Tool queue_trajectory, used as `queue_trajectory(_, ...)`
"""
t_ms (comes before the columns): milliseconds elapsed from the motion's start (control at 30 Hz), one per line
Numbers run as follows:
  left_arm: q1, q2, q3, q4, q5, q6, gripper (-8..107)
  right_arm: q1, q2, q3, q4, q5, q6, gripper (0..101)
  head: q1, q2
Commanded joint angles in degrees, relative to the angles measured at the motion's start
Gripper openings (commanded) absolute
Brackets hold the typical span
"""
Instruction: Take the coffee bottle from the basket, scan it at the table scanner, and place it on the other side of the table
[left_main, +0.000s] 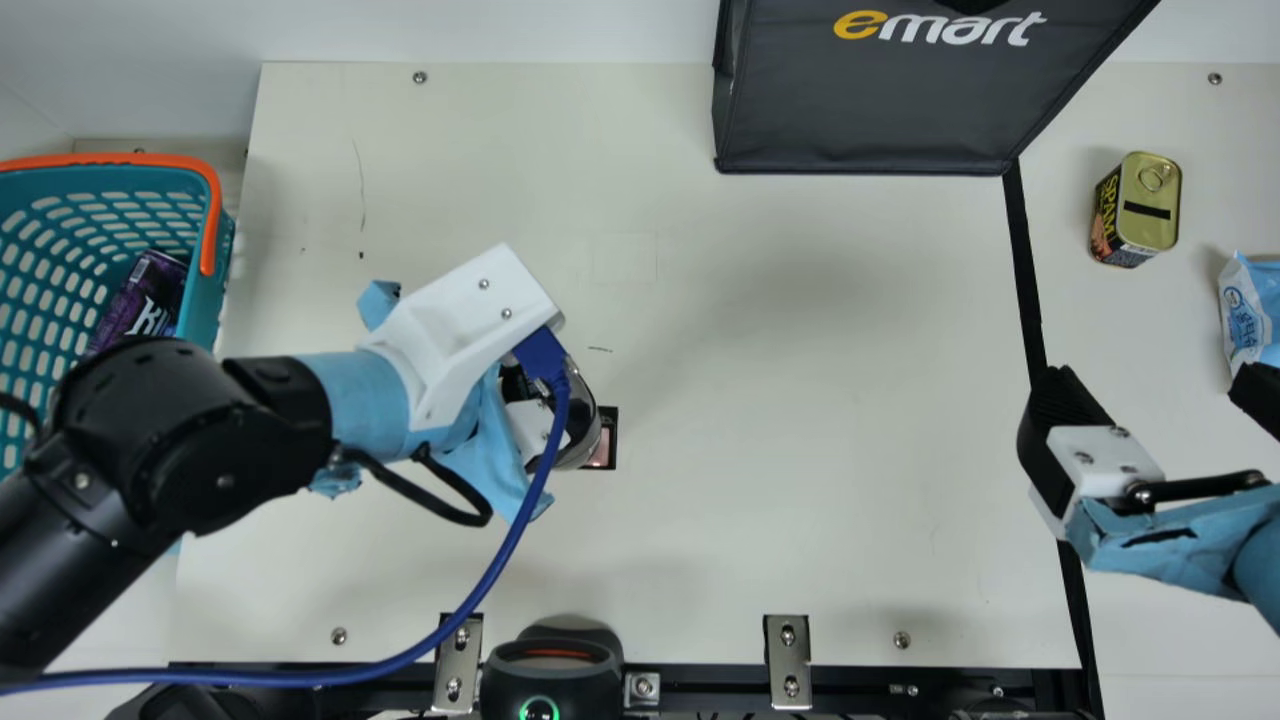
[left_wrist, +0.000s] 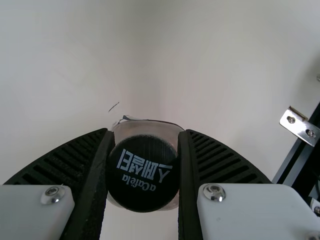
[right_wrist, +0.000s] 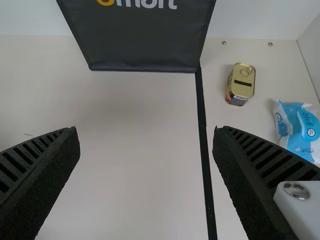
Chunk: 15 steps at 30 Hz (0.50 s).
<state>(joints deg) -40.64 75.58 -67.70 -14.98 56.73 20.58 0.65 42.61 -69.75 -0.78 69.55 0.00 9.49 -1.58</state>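
Okay, my left black ribbed gripper (left_wrist: 145, 134) is closed on the clear plastic-looking coffee bottle (left_wrist: 143, 170), black cap (left_wrist: 142, 185) wristward; rounded black scanner (left_main: 550, 682) at its 6 o'clock, main view; matching right gripper (left_main: 1155, 388) wide open, farther.

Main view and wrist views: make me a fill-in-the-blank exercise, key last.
The left pincer grips a clear plastic bottle with a round ____-coloured cap.
The teal plastic basket holds a ____-coloured can.
In the main view, a gold-topped rectangular tin stands to the ____ of the long black strip.

black; purple; right
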Motion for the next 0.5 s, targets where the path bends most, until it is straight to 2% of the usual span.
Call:
queue_trajectory(0,1.1,0.4,-0.5,-3.3,1.3,8.1,-8,0.0,0.0,0.0,0.0,0.0,0.0,95,-1.6,0.0)
queue_trajectory(467,7.6,2.8,-4.1,-11.6,11.6,25.5,-8,0.0,0.0,0.0,0.0,0.0,0.0,95,-1.6,0.0)
